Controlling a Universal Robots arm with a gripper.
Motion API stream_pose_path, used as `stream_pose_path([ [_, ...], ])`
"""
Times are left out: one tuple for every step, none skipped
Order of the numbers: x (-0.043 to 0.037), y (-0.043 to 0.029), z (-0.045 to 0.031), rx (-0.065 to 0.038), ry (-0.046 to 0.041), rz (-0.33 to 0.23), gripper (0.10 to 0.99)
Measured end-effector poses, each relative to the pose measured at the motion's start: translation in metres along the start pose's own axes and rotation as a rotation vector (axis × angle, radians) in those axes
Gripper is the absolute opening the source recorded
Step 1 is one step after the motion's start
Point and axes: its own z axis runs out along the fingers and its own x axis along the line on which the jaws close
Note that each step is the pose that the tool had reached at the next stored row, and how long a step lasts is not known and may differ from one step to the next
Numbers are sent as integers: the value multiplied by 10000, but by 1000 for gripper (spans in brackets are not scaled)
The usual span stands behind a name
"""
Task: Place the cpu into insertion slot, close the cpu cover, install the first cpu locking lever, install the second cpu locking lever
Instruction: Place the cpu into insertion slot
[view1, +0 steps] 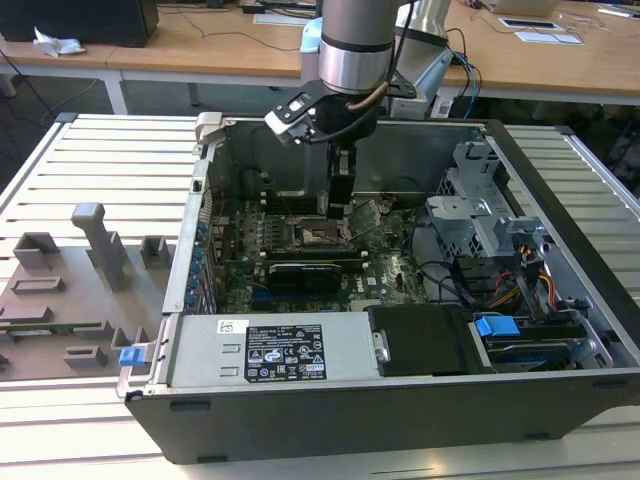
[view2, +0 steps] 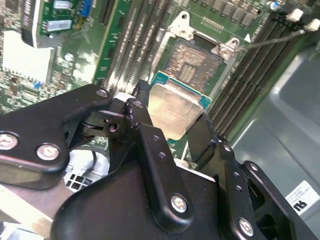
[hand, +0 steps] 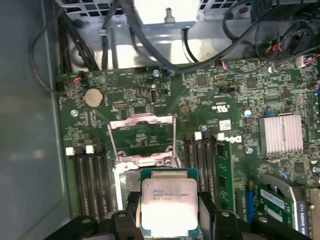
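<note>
My gripper (hand: 169, 212) is shut on the cpu (hand: 167, 202), a silver-topped square chip on a green carrier, clamped by two opposite edges between the black fingers (hand: 207, 210). In the second wrist view the cpu (view2: 172, 112) hangs level in the gripper (view2: 172, 117), just short of the insertion slot (view2: 192, 62), whose dark contact field lies bare. The cpu cover (hand: 142, 137) is swung open and stands up beyond the insertion slot (hand: 127, 176). A thin locking lever (view2: 272, 41) sticks out to one side. In the exterior view the gripper (view1: 339, 208) hovers right above the insertion slot (view1: 320, 237).
Memory slots (hand: 90, 180) flank the socket on both sides. A finned heatsink (hand: 281, 132) and cable bundles (hand: 100, 30) are nearby. The case holds a power supply (view1: 285, 350) and a drive cage (view1: 480, 220). A grey fixture plate (view1: 70, 290) lies outside on the exterior view's left.
</note>
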Motion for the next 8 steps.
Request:
stream_pose_path([
  [24,-3,-3,1,-3,0,541],
  [52,-6,-4,2,-4,1,541],
  [59,-7,-4,1,-3,1,541],
  [66,-7,-4,1,-3,-4,541],
  [67,-8,-3,0,-3,-31,541],
  [67,-11,-1,-3,-4,-72,541],
  [66,-26,5,-9,-3,-165,541],
  [64,-45,9,-10,-4,-194,541],
])
